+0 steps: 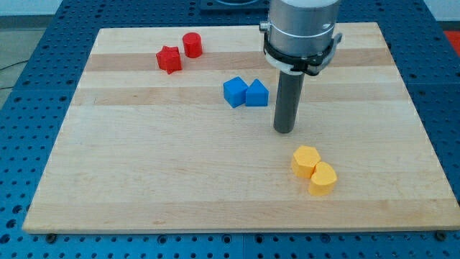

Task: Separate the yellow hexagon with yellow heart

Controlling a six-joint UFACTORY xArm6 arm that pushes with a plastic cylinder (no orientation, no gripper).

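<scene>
Pale wooden bench (144, 180) on a blue perforated base, blocks scattered across it.
From the left: red star (169, 59) and red cylinder (192, 44) near the top, two touching blue blocks (246, 93), my tip (284, 131) just right of them, no jaws on it. Yellow hexagon (305, 161) touches yellow heart (323, 178), the pair lined up diagonally toward the bottom right, below my tip.

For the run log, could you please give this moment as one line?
my tip: above-left of yellow hexagon, apart | yellow heart: touching hexagon | separation: not done
</scene>
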